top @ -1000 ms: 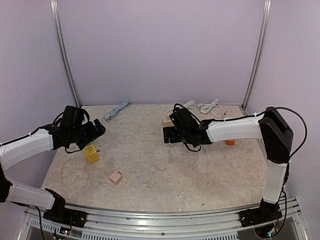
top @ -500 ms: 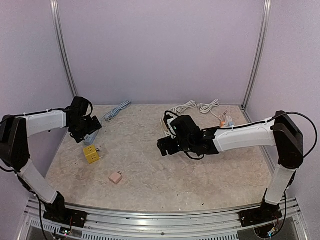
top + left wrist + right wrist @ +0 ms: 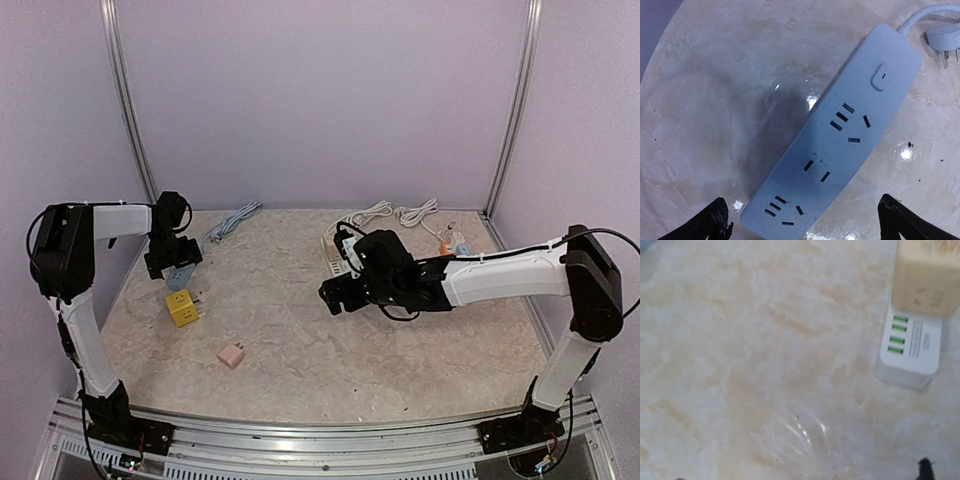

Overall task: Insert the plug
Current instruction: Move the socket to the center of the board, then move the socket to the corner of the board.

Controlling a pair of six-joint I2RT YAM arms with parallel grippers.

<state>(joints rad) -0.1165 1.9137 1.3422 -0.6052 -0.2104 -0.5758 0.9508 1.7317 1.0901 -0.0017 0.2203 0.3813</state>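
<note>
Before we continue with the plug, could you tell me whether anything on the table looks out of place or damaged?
Nothing looks spilled or broken. The grey power strip lies diagonally with every visible socket empty, and a plug lies loose beside its cord end. A pink adapter sits alone nearer the front.

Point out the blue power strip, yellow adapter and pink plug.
blue power strip [image 3: 836, 137]: left wrist view, middle of face
yellow adapter [image 3: 181, 307]: top view, top face
pink plug [image 3: 232, 354]: top view, body centre

Marbled table [image 3: 300, 340]. Pale blue power strip [image 3: 840, 145] flat beneath left hand [image 3: 168, 265]; yellow cube adapter [image 3: 182, 307] just beside hand; pink plug [image 3: 232, 354] farther off. White USB strip [image 3: 910, 350] near right hand [image 3: 335, 297].
</note>
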